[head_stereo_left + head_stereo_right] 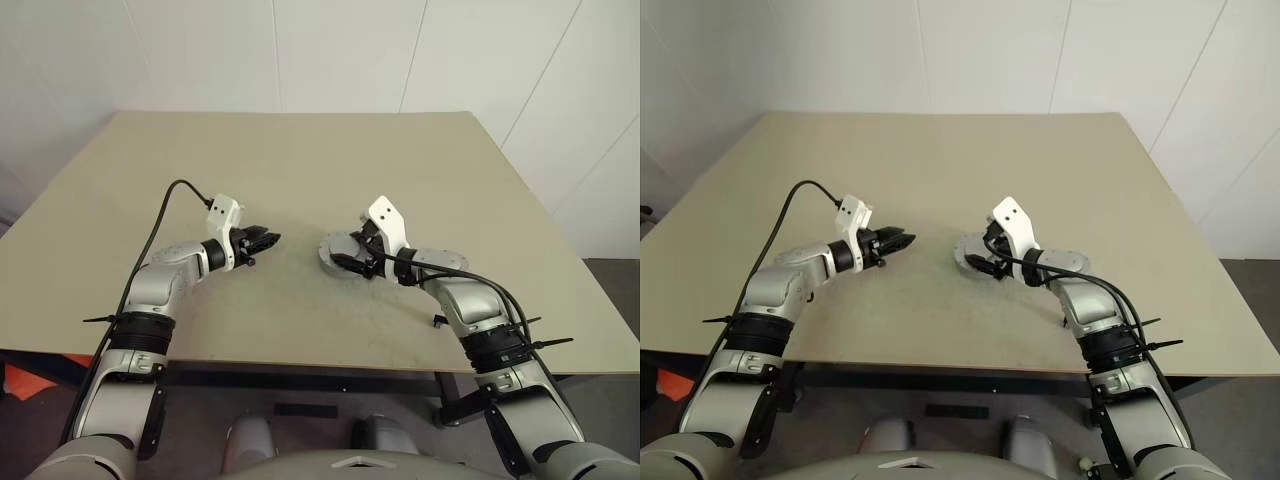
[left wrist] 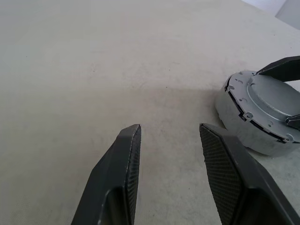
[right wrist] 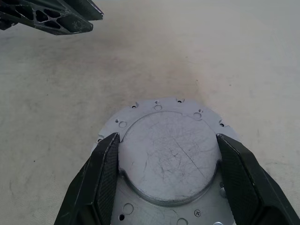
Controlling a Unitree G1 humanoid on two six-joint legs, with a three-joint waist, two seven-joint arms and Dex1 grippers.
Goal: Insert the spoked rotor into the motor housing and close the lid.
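Housing (image 1: 338, 253) on the tan table (image 1: 300, 160), right of centre and toward the near edge, with the grey lid (image 3: 168, 154) lying flat on top, plain scratched face up, small holes around its rim. Seen from the left wrist, lid sitting a little askew, a dark gap along one side between it and the housing wall (image 2: 243, 133). Right gripper (image 3: 166, 180) spread wide, one black finger (image 3: 101, 180) on each side of the lid's raised centre, close against its edge; firm grip or mere touch not clear. Left gripper (image 1: 262, 240) to the left of the housing, apart from it, just above the bare table, jaws parted and holding nothing.
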